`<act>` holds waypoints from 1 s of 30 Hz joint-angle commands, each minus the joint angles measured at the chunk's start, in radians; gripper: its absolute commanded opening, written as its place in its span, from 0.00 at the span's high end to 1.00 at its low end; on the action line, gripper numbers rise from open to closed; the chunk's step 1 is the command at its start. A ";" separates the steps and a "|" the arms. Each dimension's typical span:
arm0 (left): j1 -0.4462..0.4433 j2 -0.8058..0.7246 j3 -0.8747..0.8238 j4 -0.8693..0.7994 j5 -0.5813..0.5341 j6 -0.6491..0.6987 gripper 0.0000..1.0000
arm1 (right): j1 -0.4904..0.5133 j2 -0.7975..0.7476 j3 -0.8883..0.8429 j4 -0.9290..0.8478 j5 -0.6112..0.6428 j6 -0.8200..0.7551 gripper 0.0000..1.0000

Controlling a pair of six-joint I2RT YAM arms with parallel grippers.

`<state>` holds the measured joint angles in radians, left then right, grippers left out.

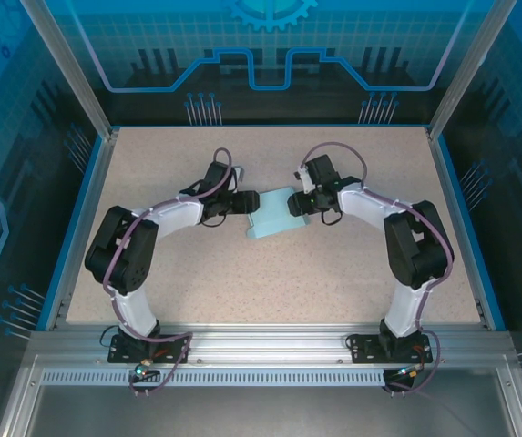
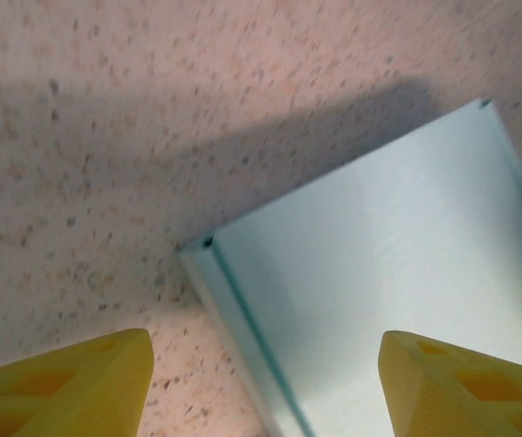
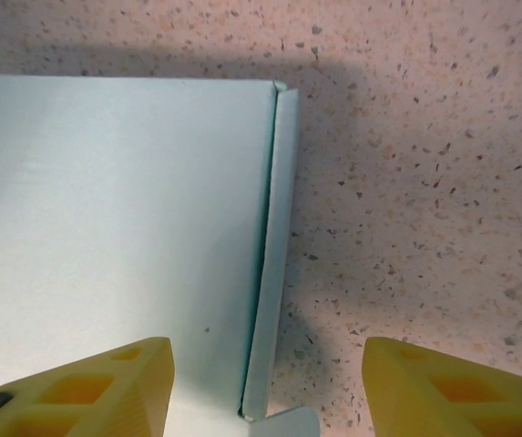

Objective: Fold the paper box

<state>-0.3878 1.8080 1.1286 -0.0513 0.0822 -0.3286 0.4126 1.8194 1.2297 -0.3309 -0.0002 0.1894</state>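
- The left gripper (image 2: 261, 391) is standing partly open. Its two yellow fingers (image 2: 60, 387) are sitting apart at the 7 and 5 o'clock corners of the left wrist view, gripping nothing.
- A corner and long edge of the paper box (image 2: 379, 273) are lying between those fingers. The fingertip at 5 o'clock is overlapping the card, though I cannot tell whether it is touching it.
- The right gripper (image 3: 265, 382) is also partly open, holding nothing. One finger (image 3: 78, 387) is hovering over the top of the box (image 3: 115, 209), and the other is over bare table (image 3: 424, 182).
- From above, the closed, flat box (image 1: 274, 217) is resting on the speckled table (image 1: 242, 291) just toward 12 o'clock from its middle. The left gripper (image 1: 242, 202) is meeting it at its 9 o'clock side and the right gripper (image 1: 299, 202) at its 2 o'clock corner.
- The fingers are being cut off by the bottom of both wrist views, and the box is running out of frame in each.
- A small flap (image 3: 283, 423) at 6 o'clock in the right wrist view is mostly cropped.
- From above, the fingertips are too dark and small to make out.
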 commanded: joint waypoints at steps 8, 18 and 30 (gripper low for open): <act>0.024 0.185 0.256 -0.124 0.085 0.159 0.26 | 0.020 -0.226 -0.124 -0.028 0.023 -0.025 0.35; 0.023 0.257 0.319 -0.163 0.275 0.162 0.26 | 0.038 -0.330 -0.175 -0.102 0.032 -0.031 0.26; 0.016 0.180 0.139 -0.038 0.418 0.066 0.31 | 0.013 -0.397 -0.227 -0.123 0.000 -0.030 0.14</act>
<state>-0.3691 2.0502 1.3121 -0.1299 0.4252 -0.2195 0.4393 1.4452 1.0290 -0.4210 0.0257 0.1593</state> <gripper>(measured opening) 0.694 0.854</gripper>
